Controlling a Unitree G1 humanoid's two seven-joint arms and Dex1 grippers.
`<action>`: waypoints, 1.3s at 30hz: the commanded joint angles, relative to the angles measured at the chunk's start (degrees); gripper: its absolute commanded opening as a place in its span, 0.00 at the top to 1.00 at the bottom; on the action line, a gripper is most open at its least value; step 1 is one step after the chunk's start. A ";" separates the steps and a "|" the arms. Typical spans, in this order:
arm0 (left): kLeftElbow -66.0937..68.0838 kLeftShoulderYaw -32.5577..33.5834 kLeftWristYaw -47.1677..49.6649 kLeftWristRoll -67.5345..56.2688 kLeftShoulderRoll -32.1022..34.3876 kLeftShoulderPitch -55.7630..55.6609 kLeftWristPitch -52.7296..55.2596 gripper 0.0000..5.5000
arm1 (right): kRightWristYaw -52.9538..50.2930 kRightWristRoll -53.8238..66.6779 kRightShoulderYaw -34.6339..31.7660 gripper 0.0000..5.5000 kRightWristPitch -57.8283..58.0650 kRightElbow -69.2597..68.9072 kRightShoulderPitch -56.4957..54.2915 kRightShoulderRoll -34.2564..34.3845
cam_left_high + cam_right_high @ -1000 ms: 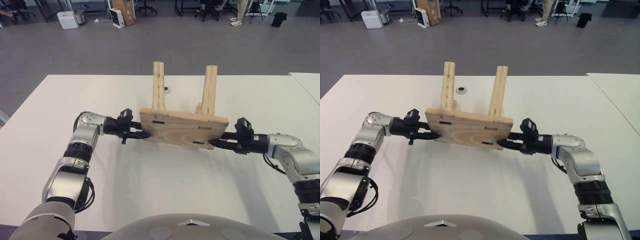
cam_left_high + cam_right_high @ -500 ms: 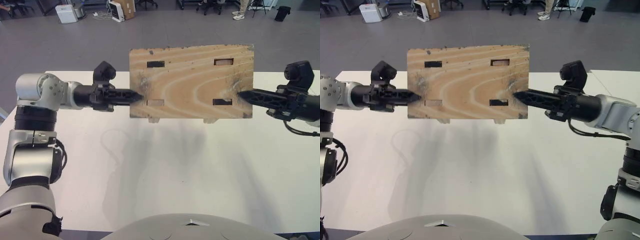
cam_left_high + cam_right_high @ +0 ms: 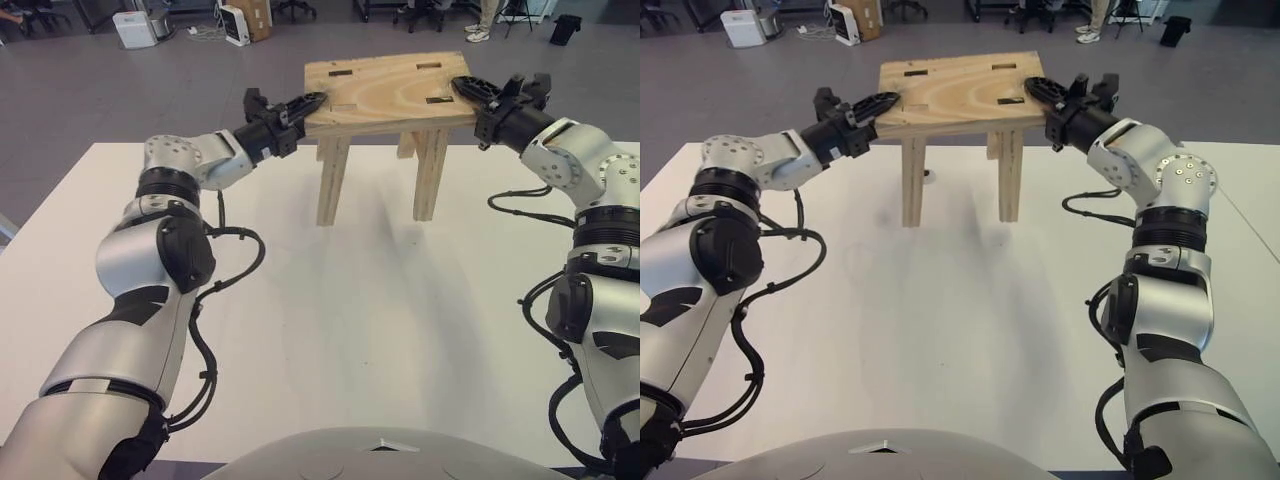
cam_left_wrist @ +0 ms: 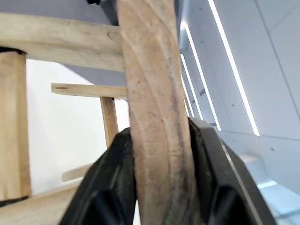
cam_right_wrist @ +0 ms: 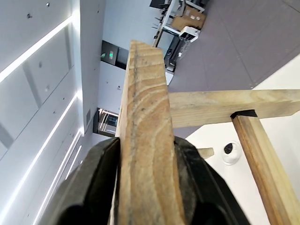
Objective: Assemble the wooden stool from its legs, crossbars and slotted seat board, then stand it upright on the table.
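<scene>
The stool is sitting upright in the upper middle of the frame, seat board on top with its slots facing up, and the legs are pointing down at the white counter. Can't really tell if the feet are actually resting on it or hanging just above. The left claw is clamping the left edge of the seat board, and the right claw is doing the same on the right edge, so both arms are stretching toward the top of the frame. Up close from the left wrist, the black fingers are squeezing either side of the board's edge, with a crossbar showing past it. The right wrist shot is showing the same deal, with the fingers pinching the wood.
</scene>
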 commanded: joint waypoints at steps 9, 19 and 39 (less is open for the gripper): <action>-3.52 0.69 15.23 4.78 -5.76 2.52 -17.52 0.61 | -9.40 -14.68 -0.56 0.54 3.19 -4.99 10.09 8.31; -21.69 -1.19 4.96 4.35 2.61 -2.19 -12.59 0.42 | 0.66 -19.93 -10.86 0.35 4.83 -1.50 0.60 -3.87; -49.82 -16.63 9.15 31.58 -3.28 50.26 -42.04 0.42 | 9.45 -52.66 -6.70 0.35 -19.07 -39.46 47.41 12.69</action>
